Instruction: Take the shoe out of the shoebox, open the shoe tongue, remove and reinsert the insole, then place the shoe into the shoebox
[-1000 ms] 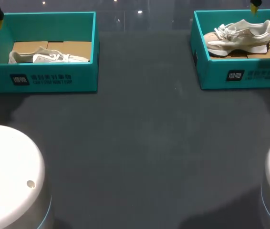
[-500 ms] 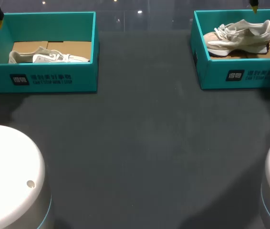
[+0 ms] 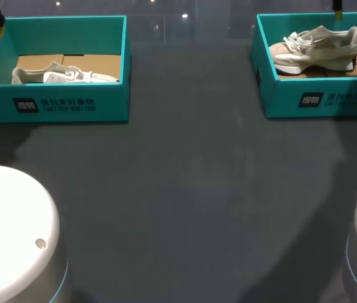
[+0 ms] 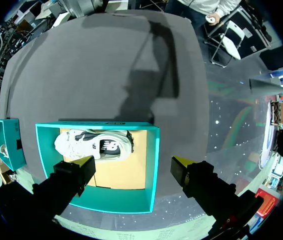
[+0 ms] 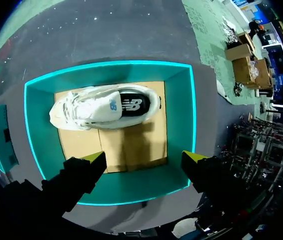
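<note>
Pale sneakers [image 3: 317,45] in teal cardboard shoeboxes [image 3: 317,101]
Left hand [image 4: 131,165] and right hand [image 5: 145,157] hover above (both spread wide, gripping nothing).

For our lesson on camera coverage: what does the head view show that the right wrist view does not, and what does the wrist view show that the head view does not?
Only the head view: the left shoebox whole, front panel included, and the open table between the two boxes.

Only the right wrist view: the right gripper with both fingers spread apart above the box's near wall, and the cardboard floor seen from straight above.

Both: the right shoebox and the pale shoe lying in it, untouched.
</note>
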Tool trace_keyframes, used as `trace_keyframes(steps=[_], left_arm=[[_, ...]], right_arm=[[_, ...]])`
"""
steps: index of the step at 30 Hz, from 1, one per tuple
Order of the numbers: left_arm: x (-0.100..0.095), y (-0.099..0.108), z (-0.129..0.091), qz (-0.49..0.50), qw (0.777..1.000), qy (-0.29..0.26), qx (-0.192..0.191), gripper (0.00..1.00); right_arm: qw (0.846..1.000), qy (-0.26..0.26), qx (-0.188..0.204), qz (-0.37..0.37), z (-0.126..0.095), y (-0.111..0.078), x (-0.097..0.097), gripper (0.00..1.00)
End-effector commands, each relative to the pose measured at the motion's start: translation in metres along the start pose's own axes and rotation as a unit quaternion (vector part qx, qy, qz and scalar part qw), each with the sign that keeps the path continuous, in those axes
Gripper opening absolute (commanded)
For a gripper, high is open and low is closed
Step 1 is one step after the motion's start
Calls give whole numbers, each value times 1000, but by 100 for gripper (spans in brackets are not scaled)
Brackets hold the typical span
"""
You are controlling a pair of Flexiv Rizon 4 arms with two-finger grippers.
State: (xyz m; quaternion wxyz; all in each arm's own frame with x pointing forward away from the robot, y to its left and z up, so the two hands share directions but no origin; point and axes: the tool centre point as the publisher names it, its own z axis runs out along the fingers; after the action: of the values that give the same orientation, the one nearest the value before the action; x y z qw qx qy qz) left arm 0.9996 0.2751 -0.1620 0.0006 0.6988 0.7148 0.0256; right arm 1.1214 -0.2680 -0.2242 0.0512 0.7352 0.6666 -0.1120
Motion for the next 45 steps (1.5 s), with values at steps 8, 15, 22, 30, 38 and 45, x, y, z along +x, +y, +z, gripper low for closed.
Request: trace_keyframes(steps=[8, 15, 22, 30, 38, 45], left_arm=[[0, -1, -1, 0, 1000, 1, -1, 100], [0, -1, -1, 0, 1000, 1, -1, 100], [0, -1, -1, 0, 1000, 1, -1, 100], [0, -1, -1, 0, 1000, 1, -1, 100], [0, -1, -1, 0, 1000, 1, -1, 100], [0, -1, -1, 0, 1000, 1, -1, 100]], right_arm=[[999, 7, 36, 16, 32, 18, 2, 100], [1000, -20, 3, -13, 45, 31, 1, 100], [999, -6, -35, -17, 64, 42, -7, 100], [998, -7, -51, -23, 80, 47, -15, 100], [998, 5, -48, -29, 103, 61, -13, 97], [999, 9, -43, -30, 122, 67, -16, 78]])
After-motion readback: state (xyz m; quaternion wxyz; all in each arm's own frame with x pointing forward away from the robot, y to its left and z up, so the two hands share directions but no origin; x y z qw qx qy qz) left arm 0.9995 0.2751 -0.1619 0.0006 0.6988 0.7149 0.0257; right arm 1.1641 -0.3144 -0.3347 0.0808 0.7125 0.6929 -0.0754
